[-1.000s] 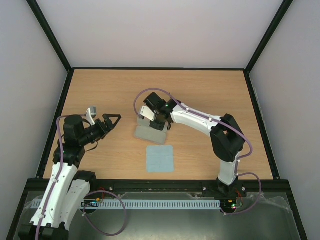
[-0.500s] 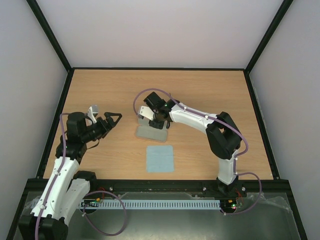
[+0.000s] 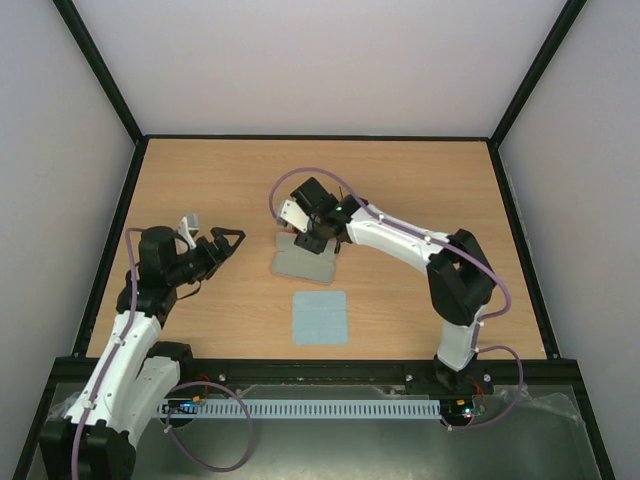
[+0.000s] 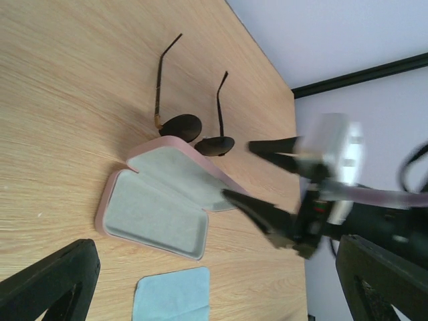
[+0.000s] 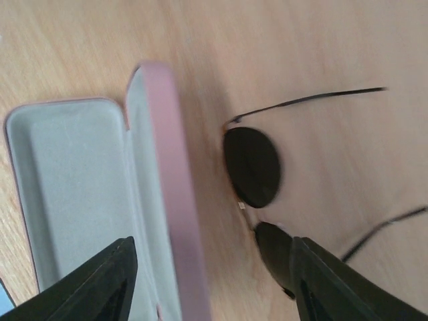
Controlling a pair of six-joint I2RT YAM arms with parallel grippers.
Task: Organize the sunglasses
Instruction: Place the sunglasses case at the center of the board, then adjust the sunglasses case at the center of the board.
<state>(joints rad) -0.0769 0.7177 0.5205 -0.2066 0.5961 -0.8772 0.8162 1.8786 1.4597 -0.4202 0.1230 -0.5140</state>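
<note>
Two arms in view; we read them left to right.

Left pincer (image 3: 235, 243) hangs over the left part of the surface (image 3: 430, 170), tips pointing right toward the middle. Its fingers (image 4: 53, 281) are spread wide with nothing between them, well apart from every object.

Mid-surface we see the pink case (image 3: 300, 265) lying open, grey lining up. The lid (image 5: 167, 187) stands raised along the far edge.

The sunglasses (image 4: 182, 127) lie flat on the surface just beyond that lid, outside the case. Both round dark lenses (image 5: 253, 166) sit just beside the lid's outer face. The temple arms (image 4: 160, 73) are unfolded and run away from the case toward the far side. From the top camera we can hardly see them, as the right pincer covers that spot.

The light blue cloth (image 3: 320, 317) lies flat on the near side of the case, apart from it.

Right pincer (image 5: 212, 244) hovers over the lid and the lenses, pointing down. Its fingers (image 5: 334, 287) are parted and nothing is gripped: one is on the case side, the other over the nearer lens, partly hiding it. We cannot tell whether that finger touches the lens. The right arm reaches in from the right.
</note>
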